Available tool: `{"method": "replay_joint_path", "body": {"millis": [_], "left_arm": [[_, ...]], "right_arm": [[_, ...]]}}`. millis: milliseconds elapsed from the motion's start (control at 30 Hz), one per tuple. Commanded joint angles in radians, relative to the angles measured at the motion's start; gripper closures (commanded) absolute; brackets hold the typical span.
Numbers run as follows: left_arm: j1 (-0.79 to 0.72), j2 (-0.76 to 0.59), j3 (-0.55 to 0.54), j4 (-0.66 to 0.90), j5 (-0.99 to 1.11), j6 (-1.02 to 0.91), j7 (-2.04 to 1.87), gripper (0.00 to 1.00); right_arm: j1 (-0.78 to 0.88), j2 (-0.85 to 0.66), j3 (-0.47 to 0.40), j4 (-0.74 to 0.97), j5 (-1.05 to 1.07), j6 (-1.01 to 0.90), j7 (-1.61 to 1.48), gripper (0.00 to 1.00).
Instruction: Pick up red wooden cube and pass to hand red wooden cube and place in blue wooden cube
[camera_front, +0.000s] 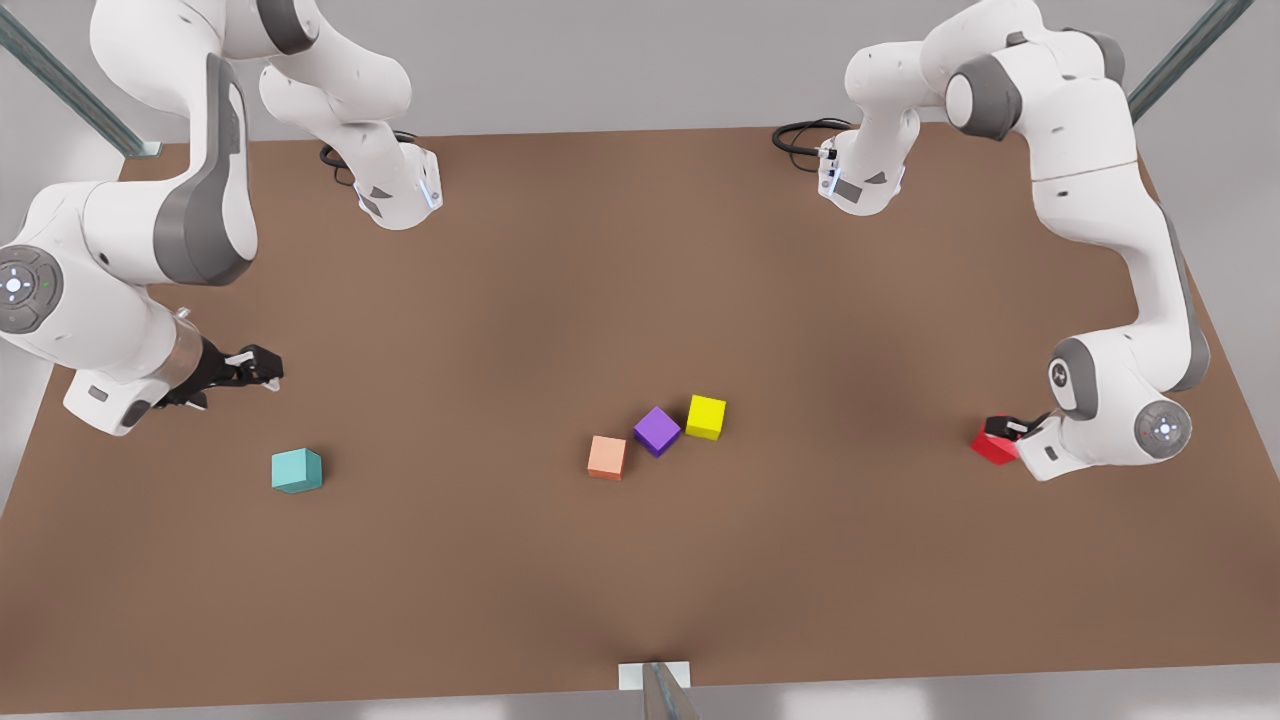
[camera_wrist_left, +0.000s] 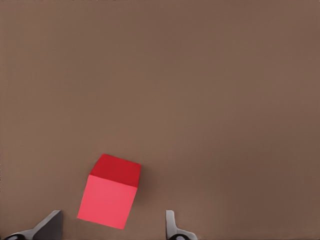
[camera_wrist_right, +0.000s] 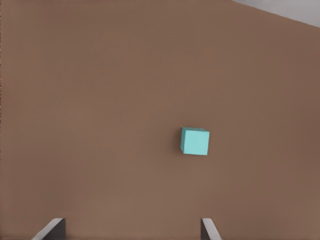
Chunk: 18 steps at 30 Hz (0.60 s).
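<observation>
We see the left tool (camera_front: 1003, 428) at the front view's right, fingers spread wide, low over the red cube (camera_front: 993, 446) on the counter (camera_front: 560, 270), not gripping. The right tool (camera_front: 262, 368) waits wide open above the blue cube (camera_front: 296, 470).

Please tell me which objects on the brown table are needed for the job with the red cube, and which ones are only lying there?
Needed:
- red wooden cube, at the open left tool, front view's right
- blue wooden cube, the goal
- right tool, open, waiting above the table near the blue cube

Only lying there:
- salmon-orange cube
- purple cube
- yellow cube
</observation>
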Motion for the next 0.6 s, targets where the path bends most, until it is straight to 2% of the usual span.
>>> {"method": "replay_joint_path", "body": {"millis": [0, 100, 567], "left_arm": [[0.001, 0.001, 0.001, -0.028, 0.0, 0.117, 0.771, 0.0], [0.002, -0.001, 0.012, -0.163, 0.017, 0.335, 0.757, 0.0], [0.004, 0.01, 0.012, -0.174, 0.017, 0.28, 0.49, 0.0]], "right_arm": [[-0.004, -0.001, 0.003, 0.001, 0.005, 0.002, -0.035, 0.0], [-0.004, -0.001, 0.003, 0.001, 0.008, 0.001, -0.035, 0.0], [-0.005, -0.001, 0.003, 0.001, 0.004, 0.002, -0.033, 0.0]]}}
